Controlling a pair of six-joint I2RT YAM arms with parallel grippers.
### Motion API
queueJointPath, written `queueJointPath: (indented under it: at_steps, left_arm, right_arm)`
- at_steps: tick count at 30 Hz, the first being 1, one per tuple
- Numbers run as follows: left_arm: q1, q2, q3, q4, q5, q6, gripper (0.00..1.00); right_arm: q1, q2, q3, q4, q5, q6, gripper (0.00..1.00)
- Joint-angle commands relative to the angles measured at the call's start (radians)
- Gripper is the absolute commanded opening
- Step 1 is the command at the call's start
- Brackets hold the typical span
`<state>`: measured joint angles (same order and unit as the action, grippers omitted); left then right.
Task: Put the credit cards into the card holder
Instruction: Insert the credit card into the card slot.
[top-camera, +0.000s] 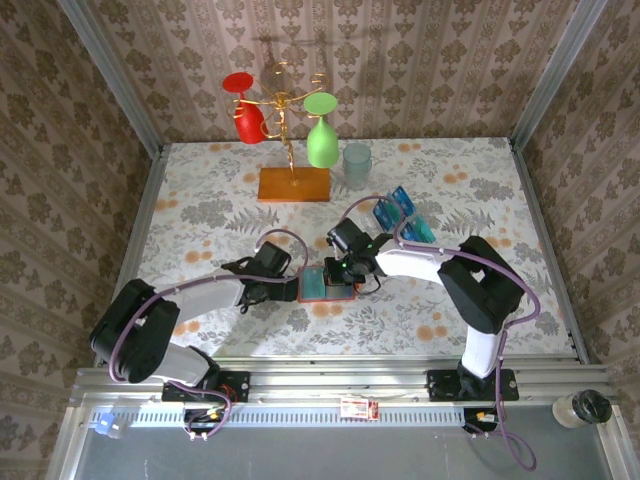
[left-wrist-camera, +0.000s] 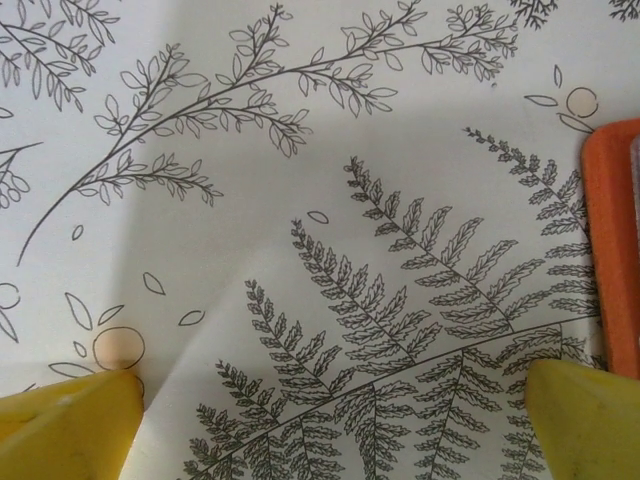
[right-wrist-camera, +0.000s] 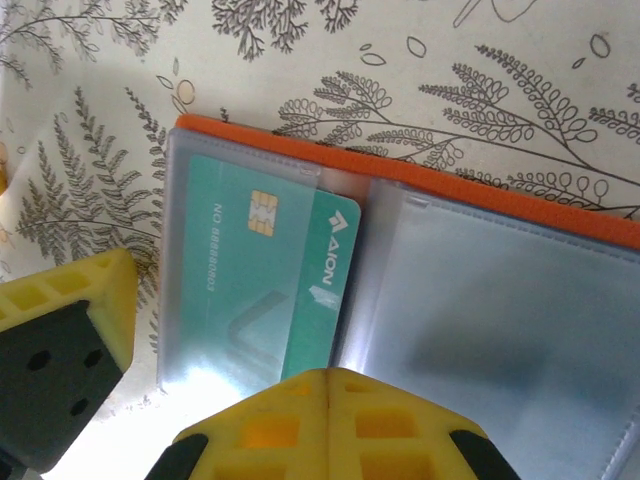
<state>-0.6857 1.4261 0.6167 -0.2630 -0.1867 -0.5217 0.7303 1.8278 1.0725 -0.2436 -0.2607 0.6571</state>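
Teal card (right-wrist-camera: 250, 270) mostly inside holder (right-wrist-camera: 500, 198) pocket, strip jutting toward fold; we see right gripper (right-wrist-camera: 328, 400) pressed together at its near edge.

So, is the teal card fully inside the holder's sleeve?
Partly in. The teal card has its logo end sticking out of the card holder sleeve.

credit card (right-wrist-camera: 335, 245) in card holder (right-wrist-camera: 480, 190) pocket | other credit cards (top-camera: 400, 213) behind-right of holder | stand (top-camera: 294, 184) further behind

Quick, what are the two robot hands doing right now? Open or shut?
Left gripper: open, holding nothing.
Right gripper: closed, its tips by the green card in the wallet.
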Motion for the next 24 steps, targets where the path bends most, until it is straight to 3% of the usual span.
queueJointPath:
  at_steps: [1,24]
  left_arm:
    - [0.005,0.050,0.010,-0.002,0.012,0.024,1.00]
    - [0.005,0.119,0.002,0.064,0.043,0.030,1.00]
  right_arm:
    - [0.001,0.034,0.010,-0.013,0.000,-0.011,0.03]
    - [0.036,0.096,0.087,-0.016,-0.060,0.000,0.01]
